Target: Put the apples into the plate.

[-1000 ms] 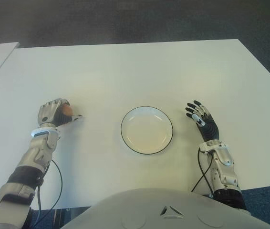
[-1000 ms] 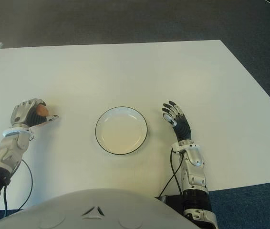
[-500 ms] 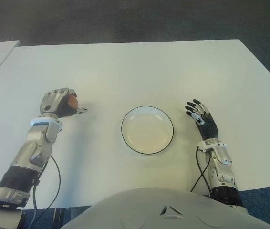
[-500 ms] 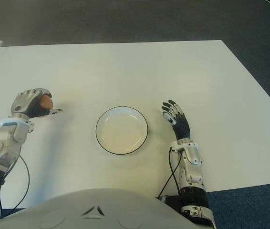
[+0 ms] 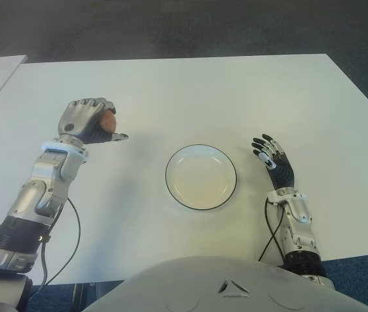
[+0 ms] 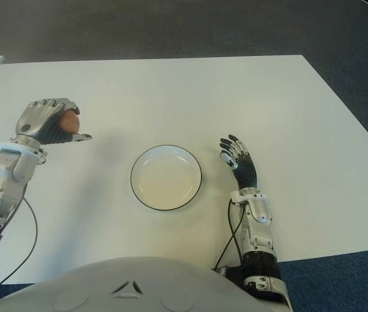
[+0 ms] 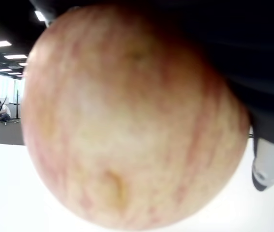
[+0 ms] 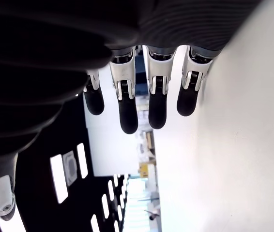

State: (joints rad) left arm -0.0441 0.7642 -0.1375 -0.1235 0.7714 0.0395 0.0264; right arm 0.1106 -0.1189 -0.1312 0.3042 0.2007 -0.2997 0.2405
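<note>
Table point(image 5: 190, 91): left hand point(image 5: 88, 122) raised apple point(image 5: 108, 121)

one apple point(image 5: 108, 121), one plate point(image 5: 200, 177), one table point(image 5: 236, 97)

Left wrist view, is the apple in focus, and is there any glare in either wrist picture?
Left wrist view: the apple fills the frame, soft from closeness; ceiling lights glow behind. Right wrist view: the right hand's fingers are dark against bright background.

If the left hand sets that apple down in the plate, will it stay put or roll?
The apple in the left hand looks round and smooth, so it would probably roll. The plate has a raised rim, which should likely stop it.
</note>
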